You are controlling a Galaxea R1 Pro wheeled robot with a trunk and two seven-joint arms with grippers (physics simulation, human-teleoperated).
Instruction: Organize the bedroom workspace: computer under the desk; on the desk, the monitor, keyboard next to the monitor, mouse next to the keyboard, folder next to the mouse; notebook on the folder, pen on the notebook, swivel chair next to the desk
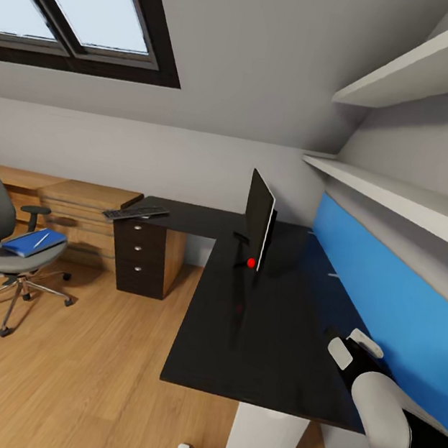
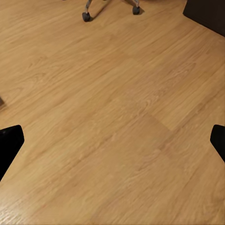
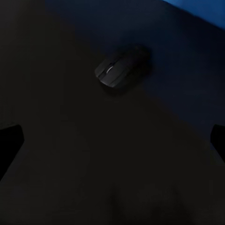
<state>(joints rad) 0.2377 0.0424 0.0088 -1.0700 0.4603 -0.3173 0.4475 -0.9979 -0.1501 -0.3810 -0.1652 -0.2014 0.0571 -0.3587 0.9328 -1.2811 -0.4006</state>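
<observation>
Right wrist view showed us the mouse (image 3: pixel 116 70) lying on the desk (image 3: pixel 56 164) straight ahead of our right gripper (image 3: pixel 112 138), whose fingers were spread open and empty; that arm was nearer.

black mouse (image 3: pixel 116 70) lies flat on the glossy desk (image 3: pixel 70 154).

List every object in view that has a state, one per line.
Monitor: upright on the desk, red light on.
Keyboard: flat on the desk's far end, overhanging the edge.
Mouse: resting on the desk, untouched.
Folder: lying on the chair seat.
Pen: lying on the folder.
Left claw: open, empty, above the floor.
Right claw: open, empty, above the desk.
</observation>
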